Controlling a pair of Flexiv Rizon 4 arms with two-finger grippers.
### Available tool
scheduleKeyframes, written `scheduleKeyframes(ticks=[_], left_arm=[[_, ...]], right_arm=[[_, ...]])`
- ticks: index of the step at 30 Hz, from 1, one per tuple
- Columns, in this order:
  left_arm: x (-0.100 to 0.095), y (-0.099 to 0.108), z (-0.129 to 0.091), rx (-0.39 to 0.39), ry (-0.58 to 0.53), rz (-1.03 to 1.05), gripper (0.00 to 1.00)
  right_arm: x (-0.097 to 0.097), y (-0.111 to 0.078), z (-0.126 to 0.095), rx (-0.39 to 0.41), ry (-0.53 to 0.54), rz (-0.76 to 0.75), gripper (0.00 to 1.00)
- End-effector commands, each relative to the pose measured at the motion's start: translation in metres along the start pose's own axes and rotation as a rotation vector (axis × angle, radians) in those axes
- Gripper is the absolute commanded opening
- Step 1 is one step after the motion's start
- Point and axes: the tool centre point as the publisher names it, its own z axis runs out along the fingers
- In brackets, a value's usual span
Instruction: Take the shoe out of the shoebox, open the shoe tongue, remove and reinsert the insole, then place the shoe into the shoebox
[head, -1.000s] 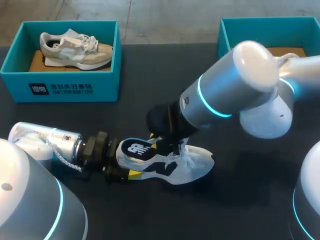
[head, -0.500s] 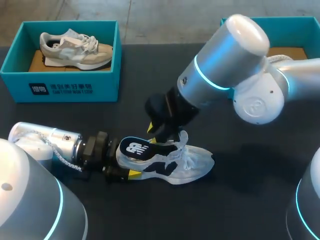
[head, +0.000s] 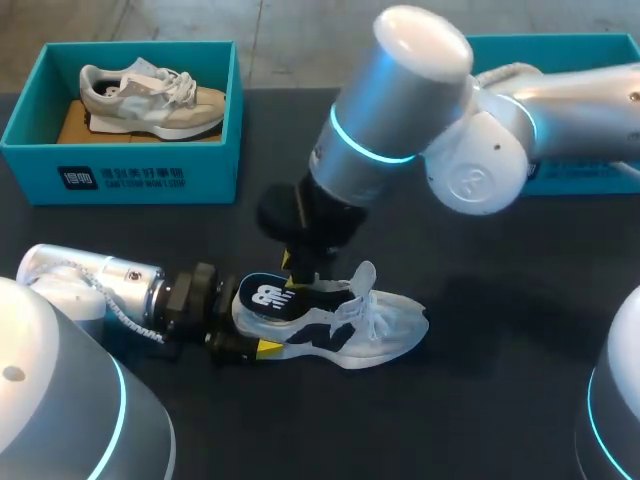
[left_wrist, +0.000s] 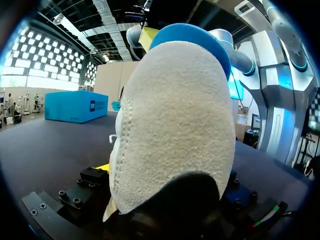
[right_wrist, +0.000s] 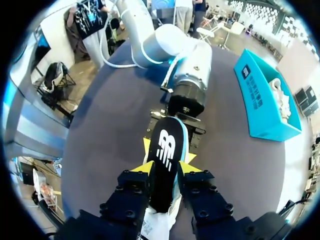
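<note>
A white sneaker (head: 385, 325) stands upright on the dark table, toe to the right. My left gripper (head: 240, 325) holds its heel from the left, one finger on each side; in the left wrist view the fuzzy heel (left_wrist: 175, 125) fills the space between its fingers. A black insole (head: 265, 297) with a white logo and blue edge sticks up out of the shoe's heel end. My right gripper (head: 303, 280) comes down from above and is shut on the insole (right_wrist: 165, 150), with its yellow tips (right_wrist: 145, 167) either side of it.
A teal shoebox (head: 120, 175) at the back left holds a grey-beige sneaker (head: 150, 100). A second teal box (head: 450, 70) stands at the back right, partly behind my right arm. Bare dark table lies in front of and to the right of the shoe.
My right gripper has moved left from over the laces toward the heel, along the insole. The shoe and my left arm have stayed put.
</note>
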Motion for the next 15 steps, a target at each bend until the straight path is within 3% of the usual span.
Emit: scheduleKeyframes(ticks=[1, 8, 15], left_arm=[[-0.0014, 0.002, -0.001, 0.001, -0.001, 0.0, 0.0], [-0.0014, 0.002, -0.001, 0.001, -0.001, 0.0, 0.0], [-0.0014, 0.002, -0.001, 0.001, -0.001, 0.0, 0.0]], right_arm=[[0.0003, 0.0029, 0.0004, 0.028, -0.003, 0.001, 0.27], [0.0003, 0.0029, 0.0004, 0.028, -0.003, 0.001, 0.24], [-0.0044, 0.004, 0.0005, 0.036, 0.024, 0.01, 0.43]])
